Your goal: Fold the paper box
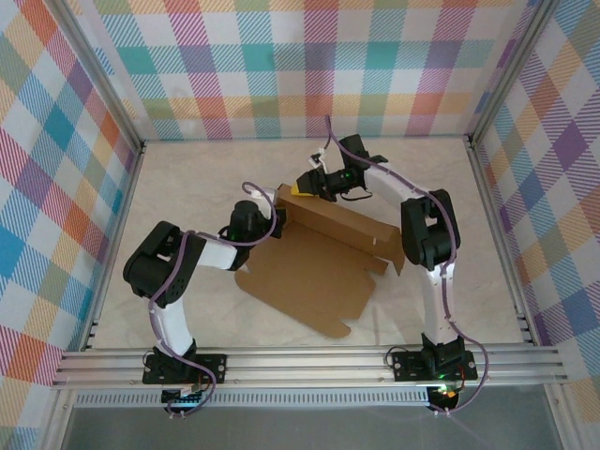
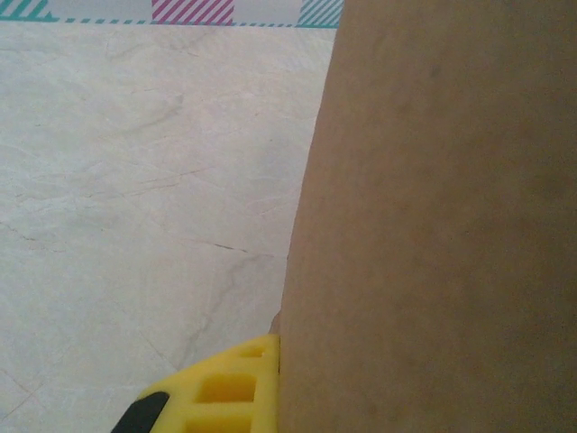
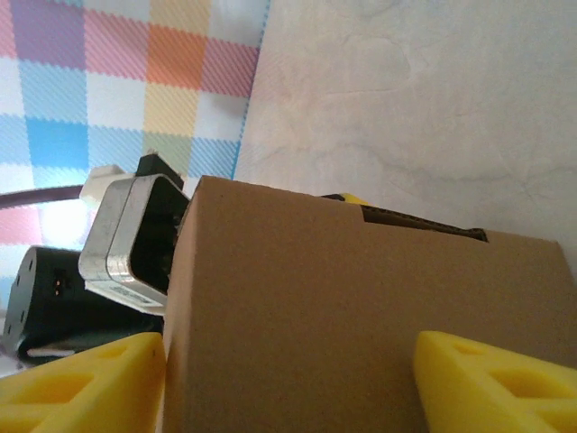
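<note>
The paper box (image 1: 309, 281) lay half-formed at the centre of the desk (image 1: 187, 178), one wall raised and running from upper left to lower right in the overhead frame. Both arms met at the wall's upper-left end. The right end effector (image 1: 307, 182), spread wide, straddled that corner, while the left end effector (image 1: 273, 222) had a yellow finger (image 2: 225, 388) touching the panel's side, its jaws nearly shut.

Top view looks down from behind; both wrist views sit close against the paper box (image 1: 314, 281).
</note>
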